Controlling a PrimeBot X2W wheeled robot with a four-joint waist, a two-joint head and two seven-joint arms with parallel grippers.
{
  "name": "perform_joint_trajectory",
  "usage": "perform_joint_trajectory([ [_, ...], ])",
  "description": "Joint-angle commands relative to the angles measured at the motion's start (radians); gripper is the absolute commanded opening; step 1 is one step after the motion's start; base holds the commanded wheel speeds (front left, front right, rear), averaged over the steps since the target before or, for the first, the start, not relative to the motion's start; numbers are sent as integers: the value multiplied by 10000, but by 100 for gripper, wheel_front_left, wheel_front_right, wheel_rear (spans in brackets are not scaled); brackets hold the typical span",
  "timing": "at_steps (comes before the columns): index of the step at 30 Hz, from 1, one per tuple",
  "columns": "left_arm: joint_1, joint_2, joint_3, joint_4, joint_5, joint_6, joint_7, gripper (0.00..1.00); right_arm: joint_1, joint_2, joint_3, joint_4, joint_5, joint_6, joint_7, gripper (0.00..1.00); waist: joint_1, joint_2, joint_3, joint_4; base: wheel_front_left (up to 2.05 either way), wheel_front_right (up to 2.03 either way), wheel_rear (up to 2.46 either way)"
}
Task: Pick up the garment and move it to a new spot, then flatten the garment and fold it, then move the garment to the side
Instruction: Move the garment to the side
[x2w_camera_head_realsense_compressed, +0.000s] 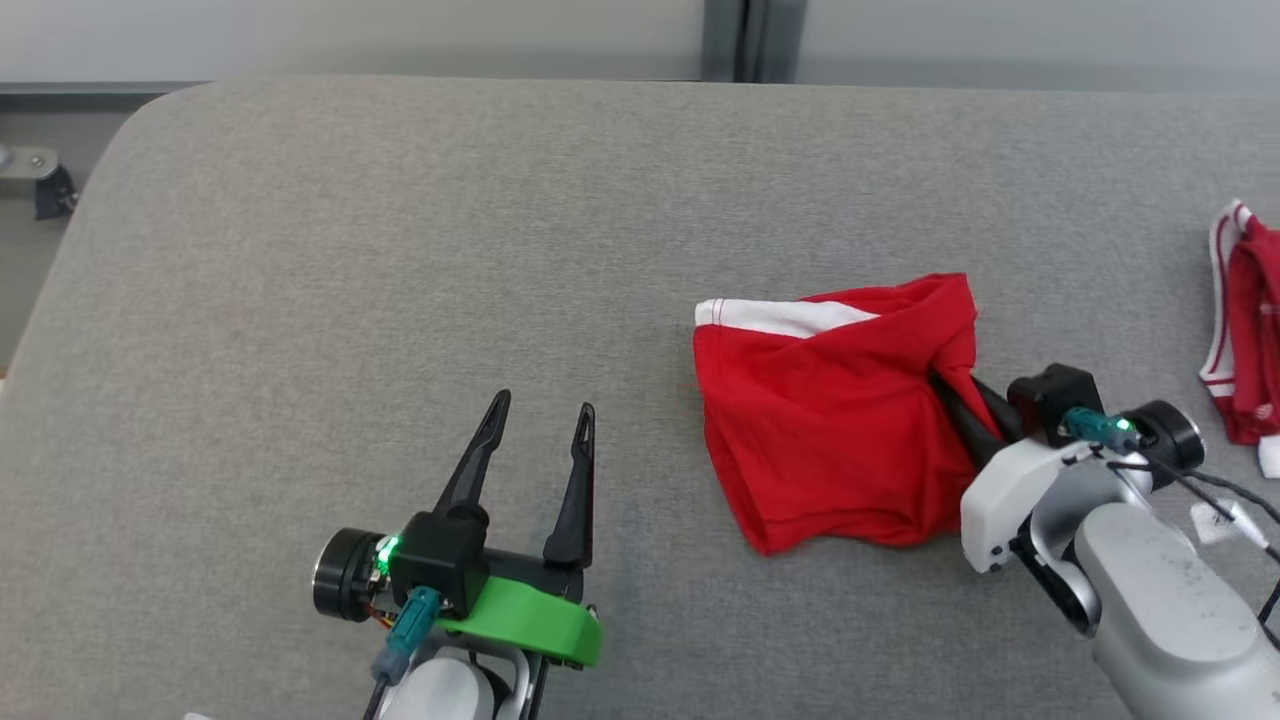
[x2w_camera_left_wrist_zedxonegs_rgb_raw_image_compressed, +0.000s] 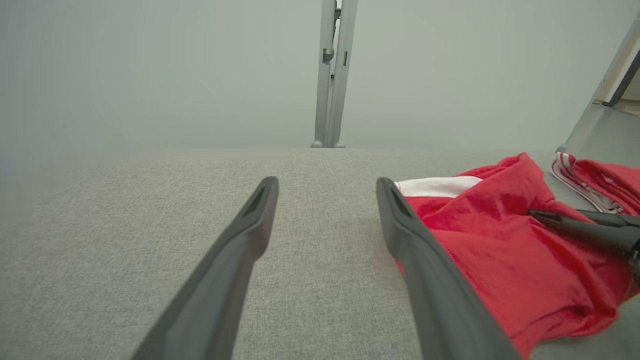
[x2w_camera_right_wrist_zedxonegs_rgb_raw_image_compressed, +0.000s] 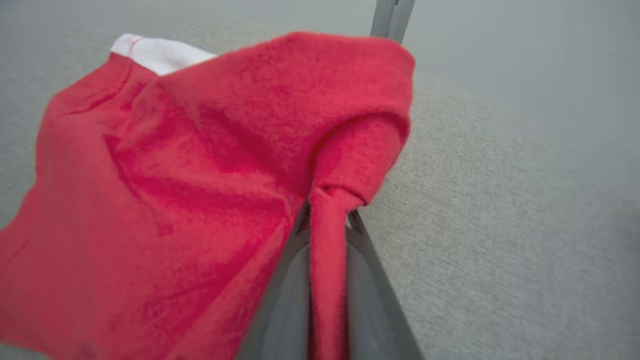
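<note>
A red garment (x2w_camera_head_realsense_compressed: 830, 420) with a white band along one edge lies crumpled on the grey padded table (x2w_camera_head_realsense_compressed: 400, 250), right of centre. My right gripper (x2w_camera_head_realsense_compressed: 945, 385) is shut on a pinched fold at the garment's right edge; in the right wrist view the red cloth (x2w_camera_right_wrist_zedxonegs_rgb_raw_image_compressed: 200, 165) is squeezed between the two dark fingers (x2w_camera_right_wrist_zedxonegs_rgb_raw_image_compressed: 285, 280). My left gripper (x2w_camera_head_realsense_compressed: 540, 410) hovers open over bare table to the garment's left, nothing between its fingers. In the left wrist view the garment (x2w_camera_left_wrist_zedxonegs_rgb_raw_image_compressed: 500, 250) lies right of the open left gripper (x2w_camera_left_wrist_zedxonegs_rgb_raw_image_compressed: 325, 187), with the right arm's dark fingers (x2w_camera_left_wrist_zedxonegs_rgb_raw_image_compressed: 580, 227) on it.
A second red and white cloth (x2w_camera_head_realsense_compressed: 1245, 330) lies at the table's far right edge, also seen in the left wrist view as a red cloth (x2w_camera_left_wrist_zedxonegs_rgb_raw_image_compressed: 600, 187). The table's rounded back left corner (x2w_camera_head_realsense_compressed: 150, 110) drops to the floor. A pale wall with a grey post (x2w_camera_left_wrist_zedxonegs_rgb_raw_image_compressed: 332, 75) stands behind.
</note>
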Motion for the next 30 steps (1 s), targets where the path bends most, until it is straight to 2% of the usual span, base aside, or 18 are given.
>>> perform_joint_trajectory([
  [1, -224, 35, 17, -18, 86, -46, -26, 100, -240, -223, 300, -153, 140, -18, 66, 0, -1, 0, 1, -711, 0, 0, 0],
  [11, -1228, 38, -319, 125, 574, -332, -26, 100, -2156, -2922, 2356, -1326, 906, -20, 338, 0, -1, 0, 1048, -2618, 0, 0, 0],
  [17, -2224, 45, -864, 400, 932, -490, -24, 100, -3379, -4244, 3115, -929, 1596, -20, -108, 0, -1, 0, 2071, -3269, 0, 0, 0],
  [21, -2800, 49, -1039, 482, 1083, -463, -26, 100, -4227, -4620, 3296, 15, 2050, -21, -548, 0, -1, 0, 2693, -3367, 0, 0, 0],
  [30, -3268, 46, -977, 400, 1247, -335, -26, 100, -5362, -5106, 3646, 2213, 2621, -21, -1109, 0, -1, 0, 3615, -3046, 0, 0, 0],
])
